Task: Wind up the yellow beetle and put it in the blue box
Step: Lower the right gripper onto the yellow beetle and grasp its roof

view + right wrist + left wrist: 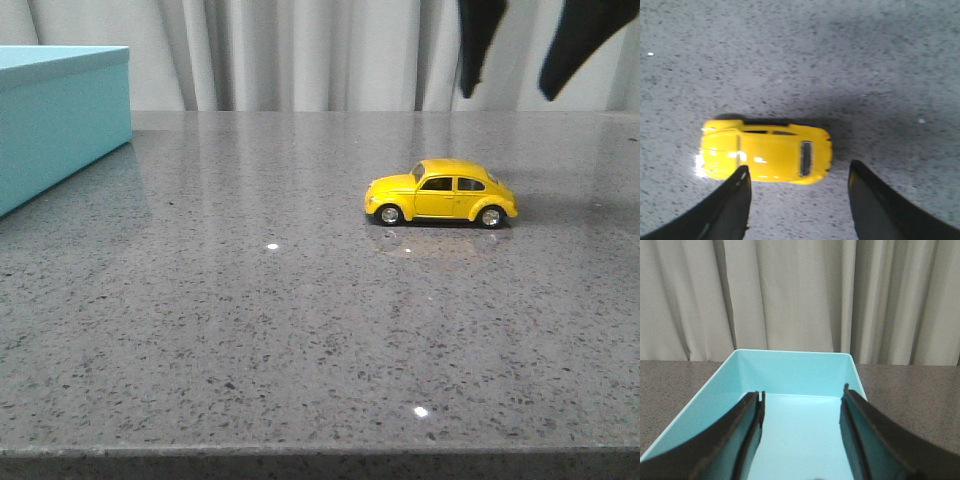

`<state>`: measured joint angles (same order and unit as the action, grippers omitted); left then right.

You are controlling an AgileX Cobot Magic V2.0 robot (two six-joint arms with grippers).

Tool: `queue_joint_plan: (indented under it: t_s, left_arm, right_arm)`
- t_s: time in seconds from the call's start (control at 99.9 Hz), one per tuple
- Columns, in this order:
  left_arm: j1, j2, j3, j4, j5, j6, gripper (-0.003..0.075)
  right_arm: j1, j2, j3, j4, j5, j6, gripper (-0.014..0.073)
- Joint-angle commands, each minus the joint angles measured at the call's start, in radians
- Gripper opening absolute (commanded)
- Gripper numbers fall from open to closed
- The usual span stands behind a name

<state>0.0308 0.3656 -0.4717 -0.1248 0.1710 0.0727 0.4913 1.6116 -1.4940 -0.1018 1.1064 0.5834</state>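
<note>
Yellow beetle [441, 192] sits on all four wheels on grey table [300, 330], well apart from blue box [60, 120]. Not yet grasped, wound or stored. Right gripper [799, 200] hangs above it, jaws spread, empty. Left gripper [801, 435] open over box interior.

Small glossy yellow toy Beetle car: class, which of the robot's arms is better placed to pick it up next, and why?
Probably the right. Its open hand hangs above the small glossy yellow toy Beetle car; the left hand, also open, hangs over the large turquoise-blue box, far across the table.
</note>
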Motion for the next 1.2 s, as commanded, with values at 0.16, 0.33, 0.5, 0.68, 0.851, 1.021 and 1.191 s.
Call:
queue_joint_plan:
  t_s: [0.16,0.33,0.5,0.68,0.851,1.021,1.191]
  left_arm:
    - [-0.009,0.014,-0.037,-0.011,-0.089,-0.005,0.0346]
    - [-0.009,0.014,-0.037,-0.011,-0.089,-0.005,0.0346]
    - [-0.009,0.014,-0.037,-0.011,-0.089,-0.005,0.0346]
    - [-0.009,0.014,-0.037,-0.011,-0.089,-0.005,0.0346]
    - [-0.009,0.014,-0.037,-0.011,-0.089,-0.005,0.0346]
    - [-0.009,0.014,-0.037,-0.011,-0.089,-0.005,0.0346]
    - [-0.009,0.014,-0.037,-0.011,-0.089,-0.005,0.0346]
  right_arm:
    - [0.012,0.024,-0.045,0.044,-0.037,0.045,0.0436]
    - [0.012,0.056,-0.045,0.078,-0.063,0.056,0.0436]
    - [0.012,0.077,-0.045,0.079,-0.059,0.060,0.0436]
    - [0.011,0.099,-0.045,0.079,-0.052,0.060,0.0436]
    - [0.011,0.121,-0.045,0.079,-0.050,0.060,0.0436]
    - [0.011,0.126,-0.045,0.074,-0.052,0.060,0.0436]
    - [0.011,0.126,-0.041,0.053,-0.040,0.060,0.0436]
